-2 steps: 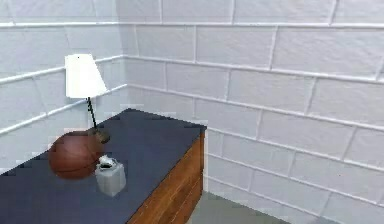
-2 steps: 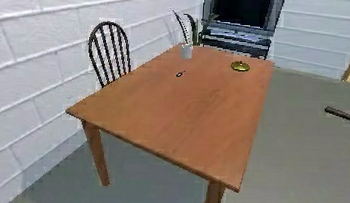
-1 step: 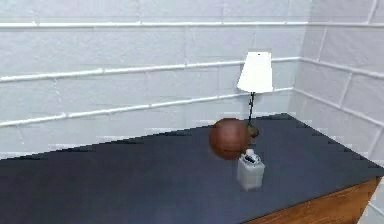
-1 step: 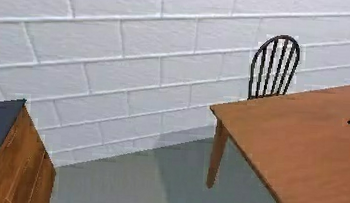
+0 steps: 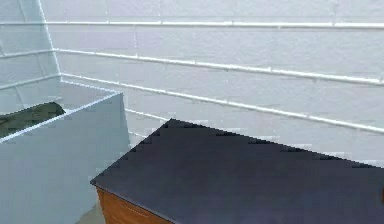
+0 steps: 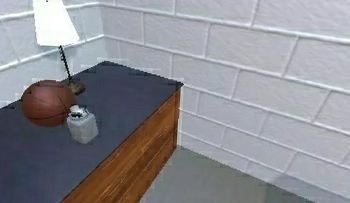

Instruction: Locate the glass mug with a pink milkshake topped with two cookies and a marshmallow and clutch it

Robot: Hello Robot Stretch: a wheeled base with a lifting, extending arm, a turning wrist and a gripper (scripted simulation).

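Observation:
A small pale, glassy container (image 6: 82,125) with a dark top stands on a dark-topped wooden cabinet (image 6: 133,97), close to its front edge; I cannot make out whether it is the mug with the milkshake. A brown-red basketball (image 6: 46,102) rests just left of it.
A table lamp (image 6: 53,25) with a white shade stands behind the ball on a thin dark stem. In the forward view the dark top (image 5: 250,180) spreads across the lower right. A pale blue-grey panel (image 5: 60,165) stands at the left, something dark green (image 5: 25,118) behind it. White brick walls enclose the corner; grey floor (image 6: 238,193) lies beside the cabinet.

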